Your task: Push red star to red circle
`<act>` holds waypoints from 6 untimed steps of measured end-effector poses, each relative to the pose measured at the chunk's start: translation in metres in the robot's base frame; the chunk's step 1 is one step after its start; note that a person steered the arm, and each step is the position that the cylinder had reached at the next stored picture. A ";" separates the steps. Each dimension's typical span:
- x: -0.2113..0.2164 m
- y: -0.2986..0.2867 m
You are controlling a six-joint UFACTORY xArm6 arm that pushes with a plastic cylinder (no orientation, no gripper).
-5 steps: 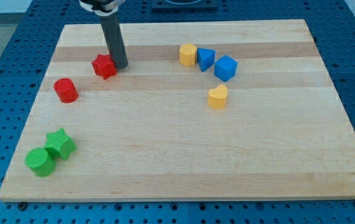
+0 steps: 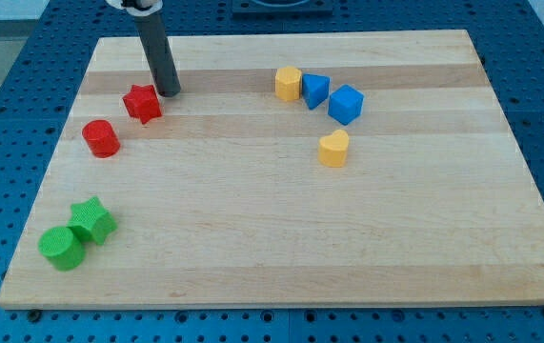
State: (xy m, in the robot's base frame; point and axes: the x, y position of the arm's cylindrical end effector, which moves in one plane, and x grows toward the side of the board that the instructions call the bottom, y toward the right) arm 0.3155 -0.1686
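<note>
- The red star (image 2: 142, 102) lies near the worktop's top-left corner, just up and to the view's right of the red circle (image 2: 101, 138); a narrow strip of bare wood separates the two.
- My tip (image 2: 169, 92) rests on the board just beside the star's upper-right side, close enough that I cannot tell whether it touches.
- There are no jaws here to stand apart or together: the arm ends in a plain dark rod.
- The step in hand, as I judge it, is the final nudge, since the star is near the circle but not against it.
- The next move calls for a short push toward the bottom-left corner, with the tip kept behind the star's centre so it does not spin off sideways.
- Well away, a green star (image 2: 92, 219) and green circle (image 2: 61, 248) sit by the bottom-left corner; a yellow block (image 2: 289, 83), two blue blocks (image 2: 315, 90) (image 2: 345, 103) and a yellow heart (image 2: 333, 148) cluster toward the top edge's right half.
</note>
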 end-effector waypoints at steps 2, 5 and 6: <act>0.014 -0.023; 0.032 -0.050; 0.032 -0.051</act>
